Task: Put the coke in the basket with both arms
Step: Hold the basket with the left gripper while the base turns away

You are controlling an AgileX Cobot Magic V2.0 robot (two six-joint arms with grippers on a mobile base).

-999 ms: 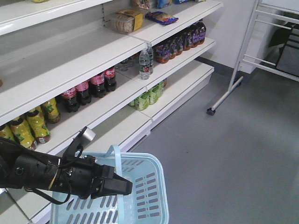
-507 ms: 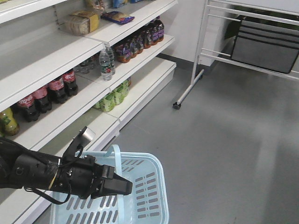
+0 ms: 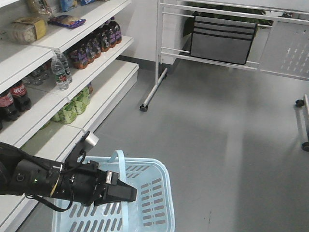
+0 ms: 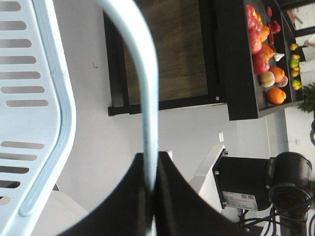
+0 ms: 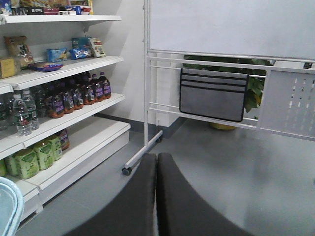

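Coke [image 3: 20, 94], far left, is probably heavy and slippery, so I'd grab its middle; my left gripper [image 4: 152, 189] squeezes the basket [image 3: 145, 161] handle [image 4: 142, 73], my right gripper [image 5: 156, 160] is closed, empty.

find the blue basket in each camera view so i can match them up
Exterior front-facing: basket bottom, left of centre.
Left wrist: slotted wall along left edge, handle pinched between the fingers.
Right wrist: only a sliver, bottom-left corner.
Shared landmark: grey hanging bag, in front-facing and right wrist views only.
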